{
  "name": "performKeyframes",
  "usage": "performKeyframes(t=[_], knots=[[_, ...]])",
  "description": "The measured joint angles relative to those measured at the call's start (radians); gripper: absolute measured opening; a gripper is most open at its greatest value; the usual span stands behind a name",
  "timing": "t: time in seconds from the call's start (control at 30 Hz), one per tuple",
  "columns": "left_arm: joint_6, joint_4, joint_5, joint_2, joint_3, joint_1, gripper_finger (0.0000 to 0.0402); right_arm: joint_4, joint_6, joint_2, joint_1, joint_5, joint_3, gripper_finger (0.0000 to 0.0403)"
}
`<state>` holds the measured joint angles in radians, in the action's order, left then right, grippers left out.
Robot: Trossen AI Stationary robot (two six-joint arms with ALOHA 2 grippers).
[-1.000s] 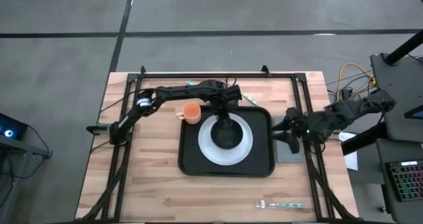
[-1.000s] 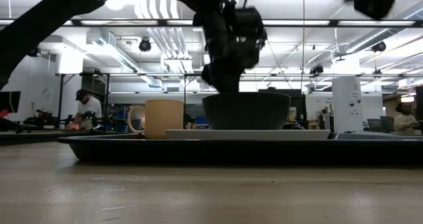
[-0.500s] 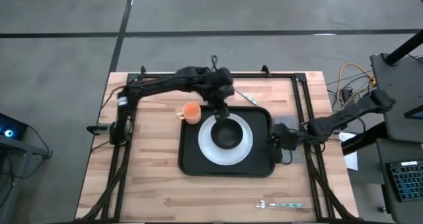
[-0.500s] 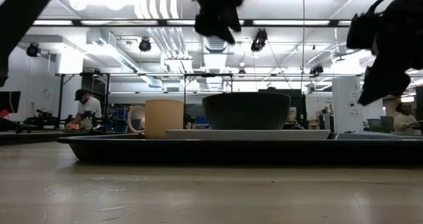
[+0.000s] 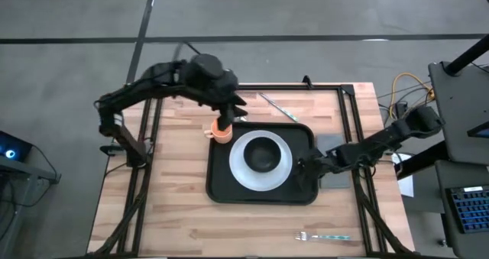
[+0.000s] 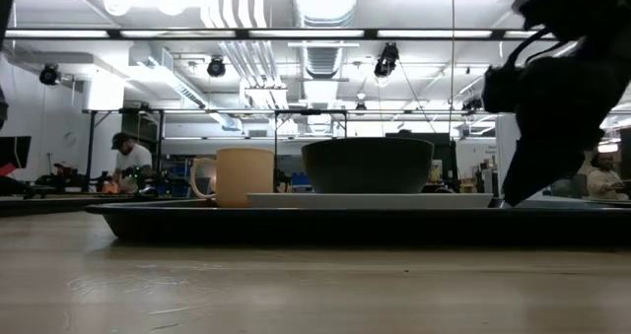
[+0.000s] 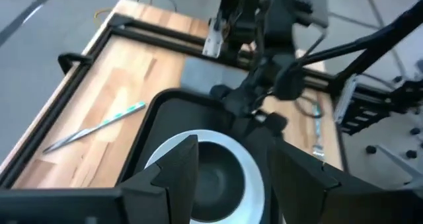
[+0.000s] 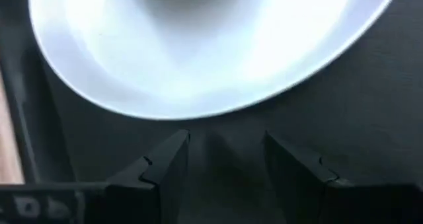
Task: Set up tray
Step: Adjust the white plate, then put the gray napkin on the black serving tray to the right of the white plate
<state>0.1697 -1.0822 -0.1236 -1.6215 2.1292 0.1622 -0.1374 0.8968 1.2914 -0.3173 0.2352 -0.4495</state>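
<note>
Wooden table (image 5: 176,205), right tool (image 5: 302,167) spread over tray (image 5: 263,194), left tool (image 5: 229,110) spread, empty

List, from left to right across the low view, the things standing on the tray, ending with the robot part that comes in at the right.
Mug → dark bowl, standing on the white plate → right gripper, reaching down to the tray at its right end.

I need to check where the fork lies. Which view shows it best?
The high view: the fork lies whole on the table, in front of the tray. The left wrist view shows it small beyond the tray. The low and right wrist views miss it.
</note>
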Motion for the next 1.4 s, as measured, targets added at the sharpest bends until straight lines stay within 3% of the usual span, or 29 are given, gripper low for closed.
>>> performKeyframes(t=[0.43, 0.67, 0.8, 0.87, 1.0, 1.1, 1.3, 1.4], knots=[[0.008, -0.051, 0.003, 0.123, -0.003, -0.051, 0.0159, 0.017, -0.032, 0.164, 0.030, -0.021, -0.122, 0.0182], [0.011, -0.078, 0.003, 0.158, -0.005, -0.052, 0.0159, -0.003, 0.030, 0.207, 0.034, -0.050, -0.171, 0.0180], [0.039, -0.123, 0.021, 0.191, -0.005, -0.078, 0.0159, -0.181, 0.085, 0.084, 0.040, -0.016, -0.214, 0.0175], [0.042, -0.172, 0.092, 0.214, -0.006, -0.114, 0.0159, -0.348, 0.127, -0.005, 0.041, 0.033, -0.261, 0.0172], [0.062, -0.275, 0.250, 0.273, -0.043, -0.189, 0.0159, -0.759, 0.334, -0.144, 0.040, 0.091, -0.339, 0.0171], [0.079, -0.269, 0.277, 0.336, -0.106, -0.212, 0.0159, -0.964, 0.493, -0.204, 0.039, 0.108, -0.349, 0.0171], [0.138, -0.236, 0.275, 0.459, -0.276, -0.223, 0.0159, -1.113, 0.724, -0.250, 0.047, 0.266, -0.330, 0.0171], [0.147, -0.224, 0.265, 0.510, -0.368, -0.223, 0.0159, -1.173, 0.782, -0.252, 0.062, 0.272, -0.329, 0.0171]])
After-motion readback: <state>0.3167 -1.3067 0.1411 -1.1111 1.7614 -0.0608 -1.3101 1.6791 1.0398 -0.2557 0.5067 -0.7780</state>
